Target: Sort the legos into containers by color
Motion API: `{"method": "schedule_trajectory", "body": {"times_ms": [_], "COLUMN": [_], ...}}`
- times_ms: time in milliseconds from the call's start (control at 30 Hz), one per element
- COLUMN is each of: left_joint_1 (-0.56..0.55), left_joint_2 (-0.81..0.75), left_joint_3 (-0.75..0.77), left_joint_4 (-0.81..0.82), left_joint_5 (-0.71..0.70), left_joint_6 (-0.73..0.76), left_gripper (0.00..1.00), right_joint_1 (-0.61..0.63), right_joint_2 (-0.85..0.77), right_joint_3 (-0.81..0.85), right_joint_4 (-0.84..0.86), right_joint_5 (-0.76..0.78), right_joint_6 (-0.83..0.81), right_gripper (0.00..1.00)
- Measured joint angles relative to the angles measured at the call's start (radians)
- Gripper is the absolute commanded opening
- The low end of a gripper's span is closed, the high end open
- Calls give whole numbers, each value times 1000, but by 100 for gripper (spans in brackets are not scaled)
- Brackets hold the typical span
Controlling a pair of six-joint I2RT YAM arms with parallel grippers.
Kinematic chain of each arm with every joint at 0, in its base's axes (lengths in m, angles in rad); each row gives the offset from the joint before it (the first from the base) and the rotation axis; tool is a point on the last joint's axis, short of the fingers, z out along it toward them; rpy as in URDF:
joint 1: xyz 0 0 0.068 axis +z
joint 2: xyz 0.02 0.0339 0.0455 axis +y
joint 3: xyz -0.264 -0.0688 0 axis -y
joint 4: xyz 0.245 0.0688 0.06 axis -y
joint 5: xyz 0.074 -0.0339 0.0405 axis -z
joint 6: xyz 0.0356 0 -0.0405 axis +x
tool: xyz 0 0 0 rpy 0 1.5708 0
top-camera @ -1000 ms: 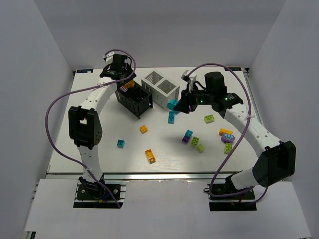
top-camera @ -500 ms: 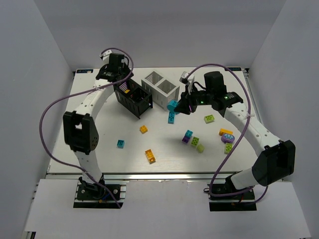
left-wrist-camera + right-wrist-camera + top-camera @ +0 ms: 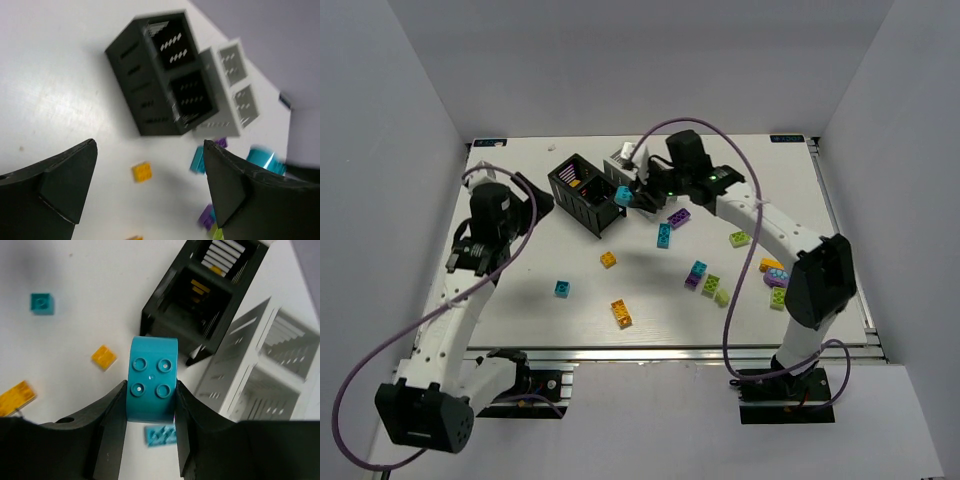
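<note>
Squarely between the two fingers of the right claw (image 3: 151, 390) sits a teal brick (image 3: 152, 379), its four studs facing the wrist camera. The jaws are clamped on its sides. From above, that brick hangs just beside the near-right end of the black container (image 3: 582, 190), and orange pieces (image 3: 216, 270) show inside the box. The white container (image 3: 270, 370) stands alongside the black one on its far side, partly hidden under the right arm in the top view.

The left claw (image 3: 150, 175) holds nothing — its fingers stand wide apart over the desk (image 3: 520, 300), left of the black container.

Loose legos lie farther out on the desk:
- a small orange square (image 3: 608, 259)
- a teal cube (image 3: 562, 289)
- a longer orange brick (image 3: 621, 313)
- a teal plate (image 3: 664, 235) beside a purple brick (image 3: 678, 219)
- a lime brick (image 3: 740, 239)
- a mixed cluster (image 3: 708, 282) of teal, purple and green
- an orange, purple and green group (image 3: 775, 278) near the right edge
</note>
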State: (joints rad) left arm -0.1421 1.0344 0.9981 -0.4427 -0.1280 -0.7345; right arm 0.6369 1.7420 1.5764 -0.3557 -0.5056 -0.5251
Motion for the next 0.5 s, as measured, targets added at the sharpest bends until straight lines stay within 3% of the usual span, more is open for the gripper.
{"method": "schedule_trajectory", "body": {"times_ms": [333, 500], "left_joint_1": [0, 0], "left_joint_2": [-303, -381], "left_joint_3": [-298, -350], "left_joint_4": [-143, -167], "left_joint_5": [40, 39], "left_joint_6": [-72, -103], "left_gripper": [98, 98], "right_joint_1": [129, 130], "right_joint_2": [301, 363], "right_joint_3": [294, 328], "right_joint_4": [96, 100], "right_joint_5": [222, 285], "right_joint_6": [-122, -177], "right_gripper": [0, 0]}}
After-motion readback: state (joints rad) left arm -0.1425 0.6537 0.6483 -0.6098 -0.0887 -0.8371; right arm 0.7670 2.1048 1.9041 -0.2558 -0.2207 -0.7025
